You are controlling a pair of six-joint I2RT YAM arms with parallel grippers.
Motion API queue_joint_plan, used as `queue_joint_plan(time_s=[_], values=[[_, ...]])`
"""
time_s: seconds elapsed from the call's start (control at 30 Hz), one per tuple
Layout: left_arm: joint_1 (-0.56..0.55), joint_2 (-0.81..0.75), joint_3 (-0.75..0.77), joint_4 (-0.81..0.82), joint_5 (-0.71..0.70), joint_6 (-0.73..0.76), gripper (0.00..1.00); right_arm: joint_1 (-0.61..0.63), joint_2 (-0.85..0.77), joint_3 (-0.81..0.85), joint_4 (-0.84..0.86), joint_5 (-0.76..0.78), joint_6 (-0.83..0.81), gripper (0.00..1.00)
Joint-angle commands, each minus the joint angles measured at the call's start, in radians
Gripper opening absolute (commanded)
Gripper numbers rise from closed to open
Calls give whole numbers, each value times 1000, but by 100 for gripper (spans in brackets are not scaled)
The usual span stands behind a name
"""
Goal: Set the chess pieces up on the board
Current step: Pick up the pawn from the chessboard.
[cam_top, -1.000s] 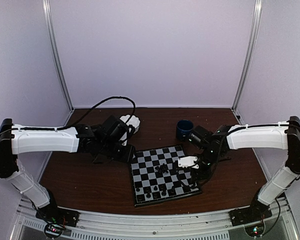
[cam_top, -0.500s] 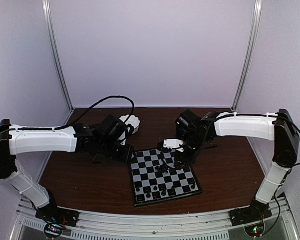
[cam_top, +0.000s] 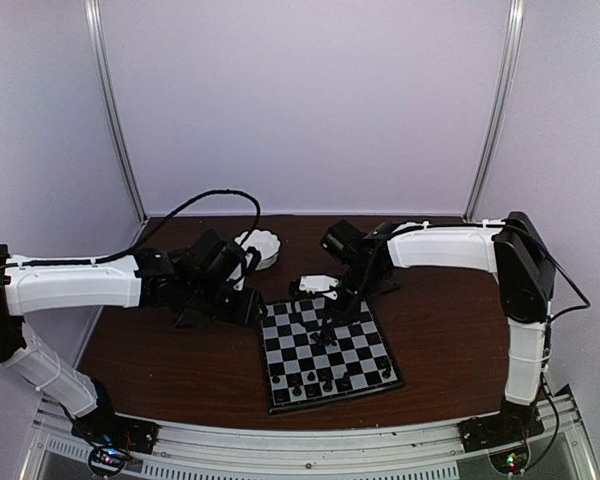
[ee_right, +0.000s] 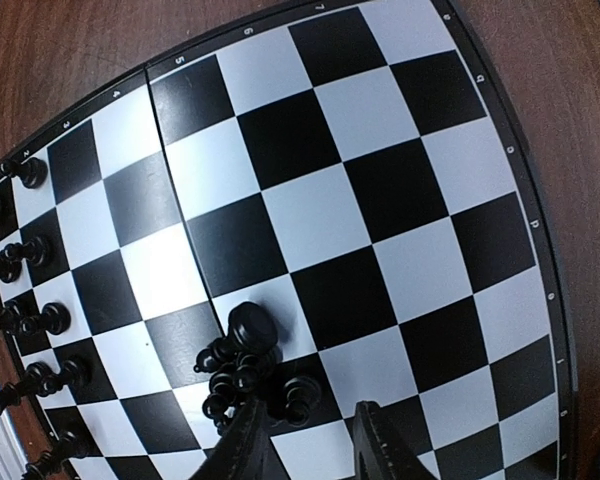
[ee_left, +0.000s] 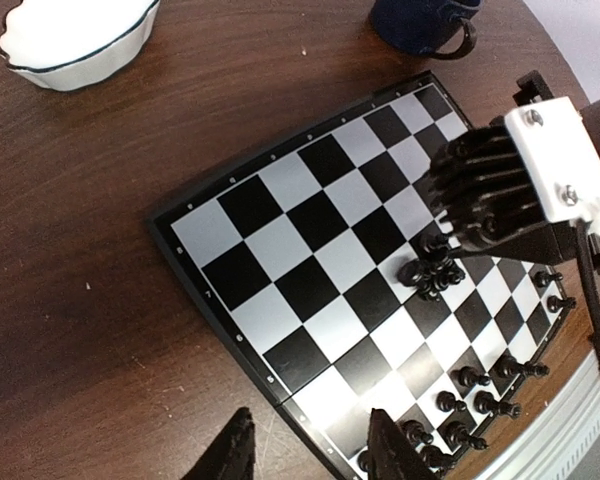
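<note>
The board [cam_top: 365, 358] lies in front of both arms. A heap of black chess pieces [ee_right: 238, 362] is bunched near its middle, also visible as a heap [ee_left: 431, 272] from the left wrist. More pieces stand in rows [ee_left: 480, 395] along the near edge. My right gripper [ee_right: 310, 445] hangs open right over the heap. One small piece [ee_right: 300, 395] lies just ahead of the gap between its fingertips, untouched. My left gripper [ee_left: 315, 455] stays open and empty over the board's left corner.
A white scalloped bowl [ee_left: 75, 40] sits behind the board at the left. A dark blue mug [ee_left: 420, 20] stands behind the board's far corner. Bare brown table [cam_top: 160, 365] lies left of the board.
The right arm has swung left from the board's right side and now hangs over the heap in the middle. The left arm has barely shifted.
</note>
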Motion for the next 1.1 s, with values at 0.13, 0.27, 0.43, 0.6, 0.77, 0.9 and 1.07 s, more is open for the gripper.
queue_joint_plan(time_s=[0.13, 0.27, 0.43, 0.6, 0.77, 0.9, 1.07], values=[[-1, -38, -36, 18, -16, -4, 39, 5, 36, 35, -29, -8, 29, 27], [0, -31, -38, 26, -10, -6, 39, 5, 54, 49, -36, -8, 33, 22], [-1, -30, -38, 27, -8, -8, 39, 5, 62, 53, -42, -2, 34, 17], [0, -32, -40, 27, -9, -9, 39, 5, 61, 48, -45, 0, 36, 17], [-1, -34, -43, 28, -6, -12, 39, 5, 58, 46, -48, 3, 35, 9], [-1, -36, -44, 27, -8, -14, 39, 4, 38, 39, -44, 20, 31, 5], [-1, -38, -46, 27, -11, -12, 39, 1, -15, 21, -23, 72, 22, 3]])
